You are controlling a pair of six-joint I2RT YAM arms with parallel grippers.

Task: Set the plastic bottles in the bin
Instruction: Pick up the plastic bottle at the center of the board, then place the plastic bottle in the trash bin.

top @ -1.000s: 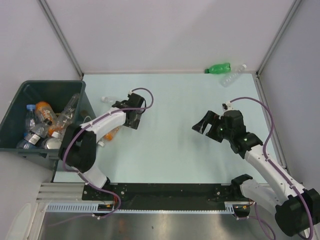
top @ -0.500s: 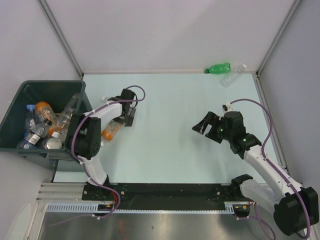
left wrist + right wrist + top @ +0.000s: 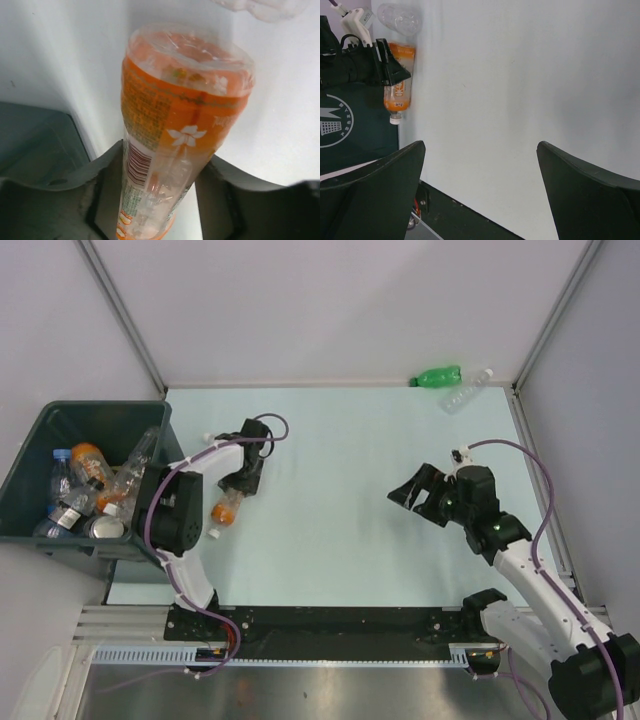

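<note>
bin: a big dark grey-green tub stands at the left edge of the table, with a white emblem on the side facing the right wrist camera.
in the bin: a heap of bottles, among them an orange one, a clear one with a blue cap and a long clear one leaning against the right wall.
left pincer: the left pincer is clenched around an orange bottle; in its own camera both fingers press on the sides of the bottle.
held bottle: orange with a flower on its label and a white cap on the end away from the pincer; it is outside the bin, just beside the bin's near right corner.
right pincer: the right pincer is released, its jaws wide apart with nothing between them, over the right half of the table.
loose bottles: a green bottle and a clear bottle lie close together in the far right corner; a second clear bottle lies just beyond the left pincer.
table: a pale, plain sheet.
room: white walls with grey metal posts at the corners.
hard to make out: whether the held bottle touches the table or hangs above it; the exact count of bottles in the bin; the near end of the orange bottle is cut off in the left wrist view.
</note>
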